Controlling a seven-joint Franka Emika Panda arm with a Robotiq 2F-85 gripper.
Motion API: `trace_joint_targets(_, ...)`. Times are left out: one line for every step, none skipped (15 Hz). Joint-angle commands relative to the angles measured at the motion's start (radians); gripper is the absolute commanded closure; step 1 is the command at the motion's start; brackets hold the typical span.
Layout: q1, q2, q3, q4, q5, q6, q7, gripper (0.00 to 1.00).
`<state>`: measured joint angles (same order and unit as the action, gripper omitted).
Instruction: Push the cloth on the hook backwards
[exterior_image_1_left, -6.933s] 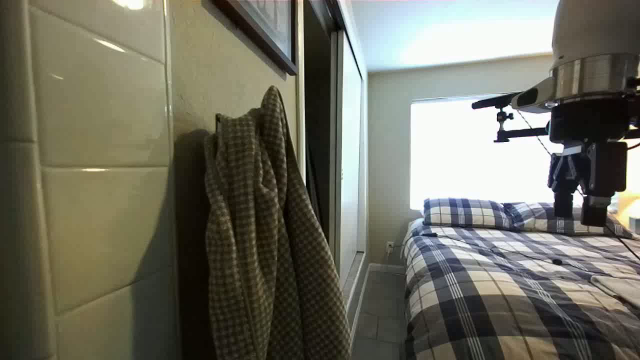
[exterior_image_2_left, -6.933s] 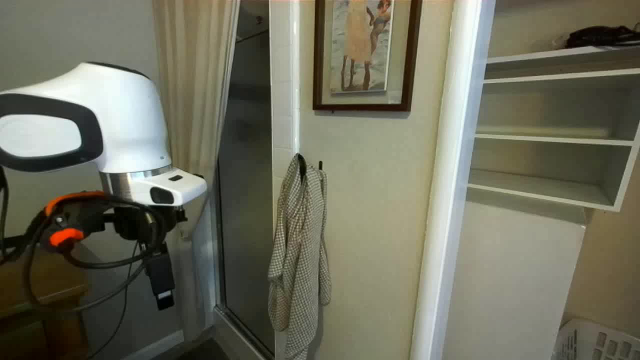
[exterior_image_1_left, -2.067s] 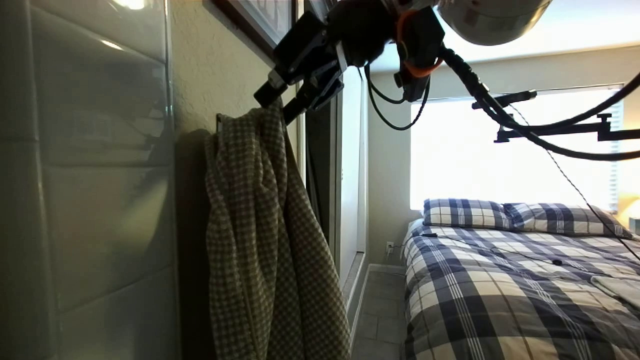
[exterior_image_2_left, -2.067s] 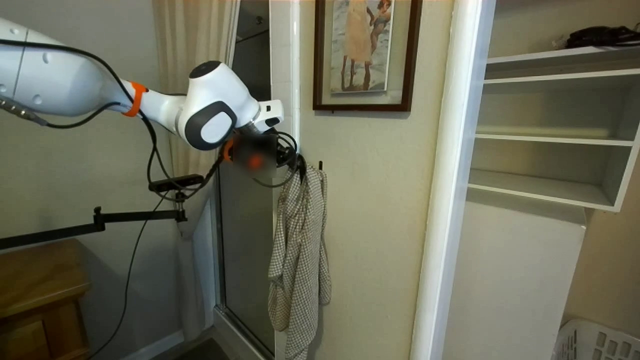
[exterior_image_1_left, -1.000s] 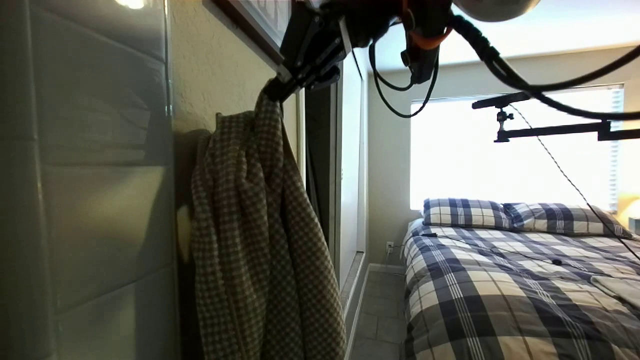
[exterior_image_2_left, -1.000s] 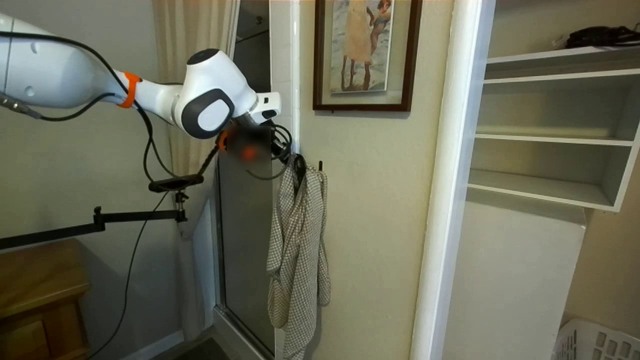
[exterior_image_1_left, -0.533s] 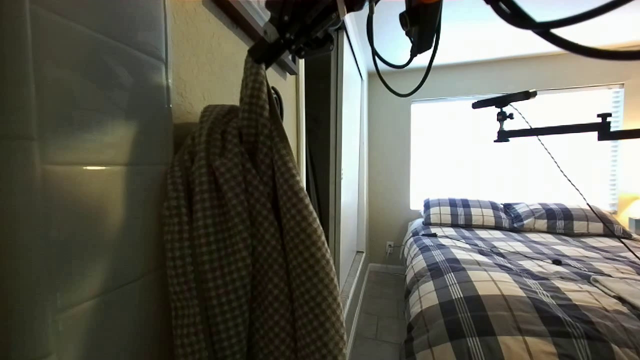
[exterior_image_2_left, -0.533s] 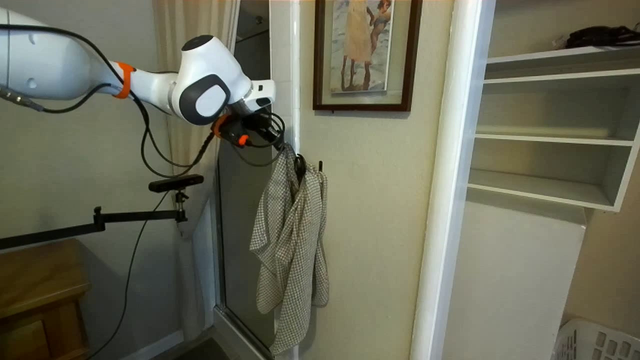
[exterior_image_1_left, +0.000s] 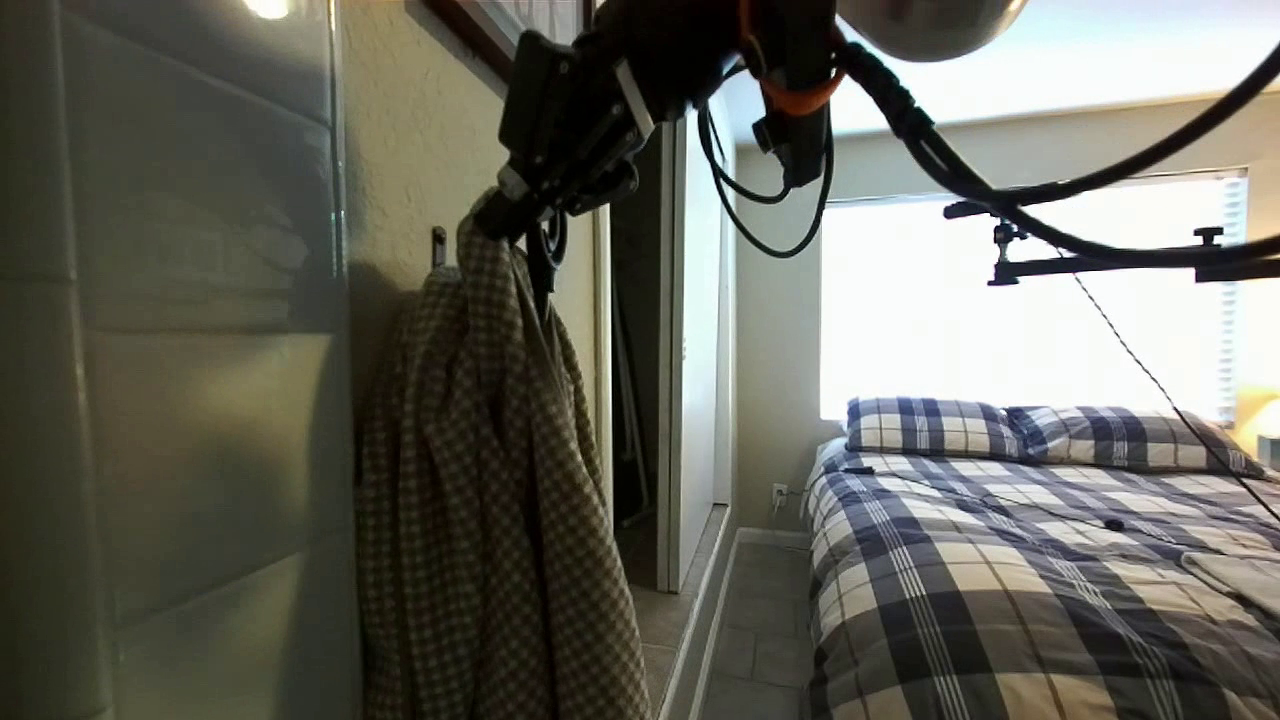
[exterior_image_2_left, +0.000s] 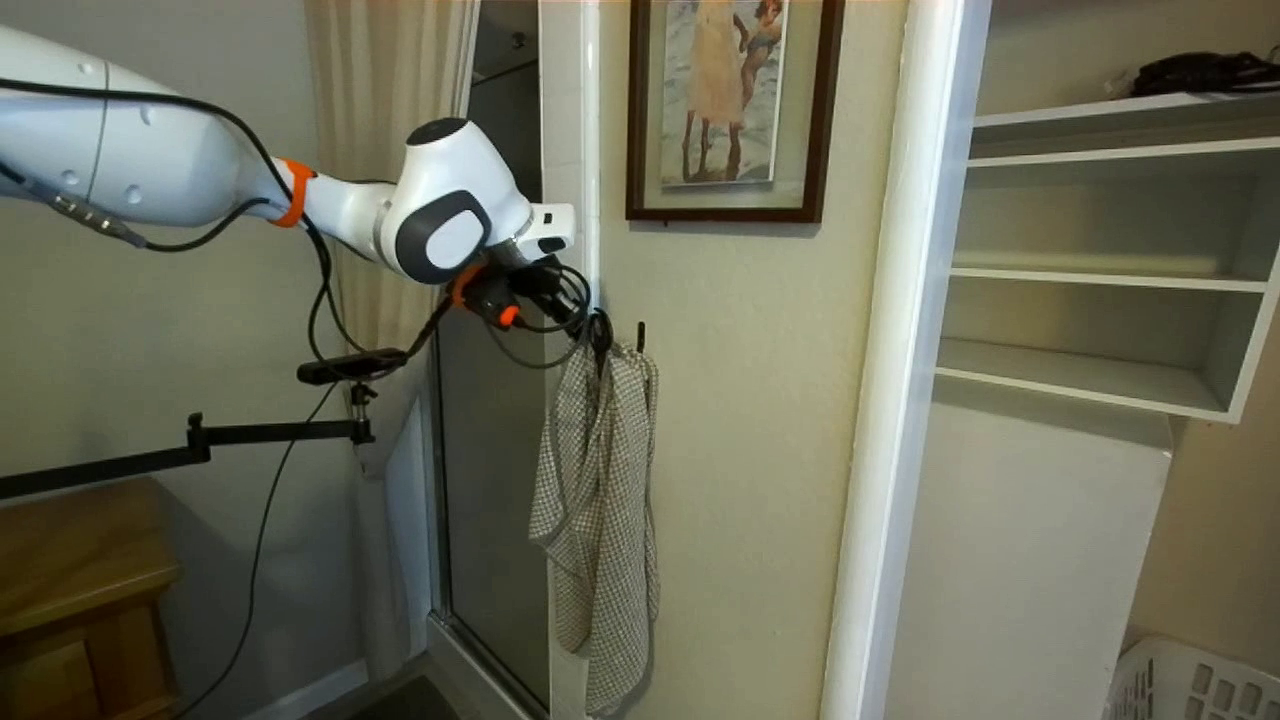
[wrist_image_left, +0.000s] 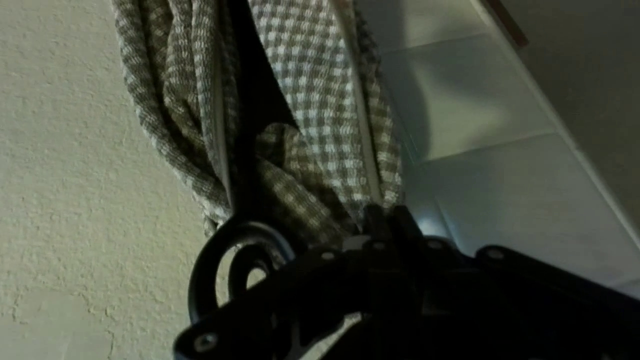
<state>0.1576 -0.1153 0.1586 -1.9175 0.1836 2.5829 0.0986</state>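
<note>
In an exterior view the checked cloth (exterior_image_1_left: 490, 450) hangs below the claw (exterior_image_1_left: 504, 217), which is clamped on its top just left of the black hook (exterior_image_1_left: 541, 268).

In an exterior view, upper left: rounded white arm housing (exterior_image_2_left: 140, 155) with small round dimples (exterior_image_2_left: 133, 194), orange band (exterior_image_2_left: 294, 193), white wrist housing (exterior_image_2_left: 465, 165) bearing dark-grey oval ring (exterior_image_2_left: 412, 243). Both exterior views: thick black cable (exterior_image_1_left: 905, 115). Wrist view, bottom: black gripper (wrist_image_left: 388, 216), round screw heads (wrist_image_left: 205, 342).
</note>
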Motion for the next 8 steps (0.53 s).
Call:
trace_joint_targets(-0.002, 0.038, 0.006, 0.02, -0.024, -0.007, 0.044, 0.98)
trace_joint_targets(-0.003, 0.044, 0.006, 0.019, -0.031, -0.006, 0.048, 0.98)
trace_joint_targets(-0.005, 0.048, 0.005, 0.017, -0.041, -0.006, 0.055, 0.98)
trace_joint_targets(-0.005, 0.053, 0.005, 0.016, -0.041, -0.007, 0.06, 0.98)
trace_joint_targets(-0.007, 0.056, 0.005, 0.012, -0.055, -0.009, 0.077, 0.98)
trace_joint_targets(-0.008, 0.058, 0.004, 0.008, -0.063, -0.015, 0.094, 0.98)
trace_joint_targets(-0.007, 0.059, 0.004, 0.008, -0.058, -0.028, 0.107, 0.94)
trace_joint_targets(-0.006, 0.059, 0.003, 0.01, -0.057, -0.037, 0.122, 0.68)
